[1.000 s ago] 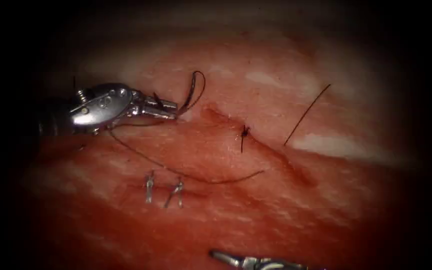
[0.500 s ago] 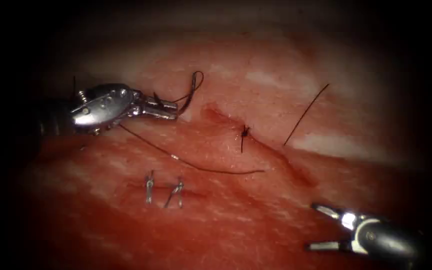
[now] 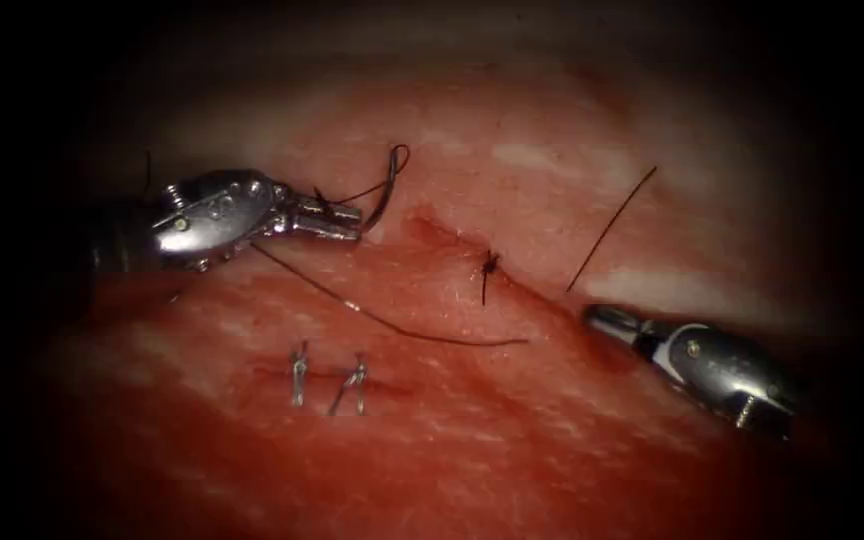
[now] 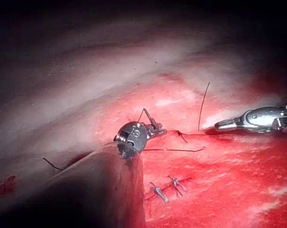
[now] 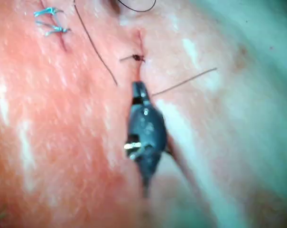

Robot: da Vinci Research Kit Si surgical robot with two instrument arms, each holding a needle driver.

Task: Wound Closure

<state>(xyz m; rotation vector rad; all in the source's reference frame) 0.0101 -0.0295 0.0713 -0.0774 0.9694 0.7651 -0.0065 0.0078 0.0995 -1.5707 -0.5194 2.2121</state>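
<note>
The needle (image 3: 384, 190) sits at the upper left, off the tissue (image 3: 512, 440), clamped in the left tool (image 3: 347, 220) with thread (image 3: 392, 325) trailing; the right tool (image 3: 602, 320), jaws together, holds nothing beside the cut (image 3: 552, 310)

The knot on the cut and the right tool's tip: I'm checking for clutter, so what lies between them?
In the endoscope view, between the knot and the right tool, jaws shut, runs the cut. A thread meets the tissue beside it.
</note>
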